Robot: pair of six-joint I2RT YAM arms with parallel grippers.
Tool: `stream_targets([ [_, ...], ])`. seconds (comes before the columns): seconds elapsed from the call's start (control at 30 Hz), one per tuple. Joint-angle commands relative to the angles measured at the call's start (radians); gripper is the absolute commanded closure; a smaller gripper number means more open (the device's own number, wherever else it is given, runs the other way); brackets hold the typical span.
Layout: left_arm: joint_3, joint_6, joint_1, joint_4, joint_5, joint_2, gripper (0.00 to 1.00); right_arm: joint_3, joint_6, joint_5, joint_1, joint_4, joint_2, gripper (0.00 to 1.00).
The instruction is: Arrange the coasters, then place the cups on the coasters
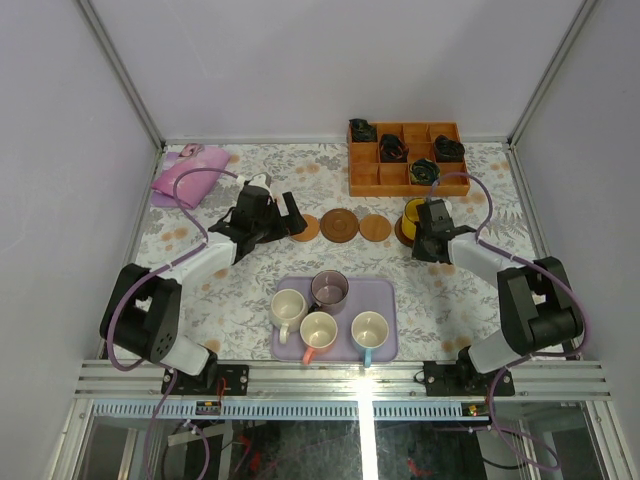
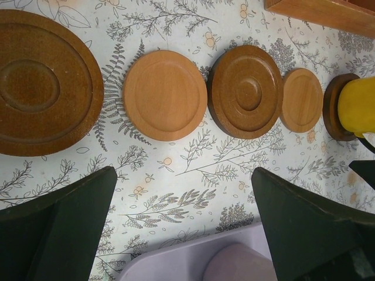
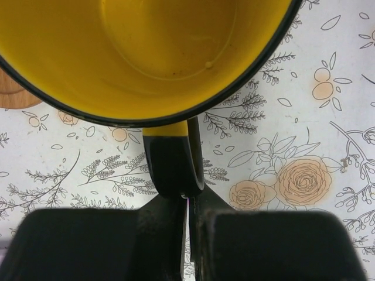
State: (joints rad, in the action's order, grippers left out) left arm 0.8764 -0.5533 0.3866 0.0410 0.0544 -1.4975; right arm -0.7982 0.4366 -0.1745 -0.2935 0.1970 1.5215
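A flower-printed cloth (image 1: 230, 290) covers the table between pale walls, and I place everything against the lilac tray (image 1: 385, 292) at the near centre. Well beyond its left corner lies a pink fabric bundle (image 1: 185, 180). Closer in, beyond the tray's left edge, my left gripper (image 1: 278, 212) hangs with jaws spread wide and nothing between them. The coasters run in a row just beyond the tray's far edge: a dark grooved one (image 2: 41, 82), a light one (image 2: 165, 95), a dark ringed one (image 2: 246, 91), a light one (image 2: 302, 99), then a dark one (image 2: 331, 108) beyond the right corner. The yellow cup (image 1: 415, 212) is on or just over that last one; I cannot tell whether it touches. My right gripper (image 3: 188, 199) is pinching its dark handle (image 3: 170, 164). I'd keep the cup upright, centre it, seat it fully, then back straight off the handle. On the tray wait the cream cup (image 1: 288, 305), mauve cup (image 1: 329, 288), pink-handled cup (image 1: 318, 330) and blue-handled cup (image 1: 369, 328). Beyond the tray's right half, the wooden box (image 1: 405, 160) of black cables (image 1: 425, 172) stands near the yellow cup, so I'd retreat toward the tray.
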Motion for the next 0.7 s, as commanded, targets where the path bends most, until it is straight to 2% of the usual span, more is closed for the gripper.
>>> stream_targets([
  [0.0,0.01,0.007,0.005,-0.019,-0.026,-0.013,0.0,-0.052,-0.019,-0.044,0.005,-0.025,0.017,1.0],
  [0.27,0.013,0.007,0.005,-0.021,-0.024,-0.017,0.0,-0.036,-0.01,-0.009,0.007,0.014,-0.026,1.0],
  [0.57,0.014,0.003,0.005,-0.024,-0.018,-0.017,0.0,0.04,-0.026,0.095,0.003,0.149,-0.258,1.0],
  [0.67,0.013,0.004,0.006,-0.022,-0.02,-0.007,0.0,0.026,-0.054,0.13,0.002,0.257,-0.346,0.94],
])
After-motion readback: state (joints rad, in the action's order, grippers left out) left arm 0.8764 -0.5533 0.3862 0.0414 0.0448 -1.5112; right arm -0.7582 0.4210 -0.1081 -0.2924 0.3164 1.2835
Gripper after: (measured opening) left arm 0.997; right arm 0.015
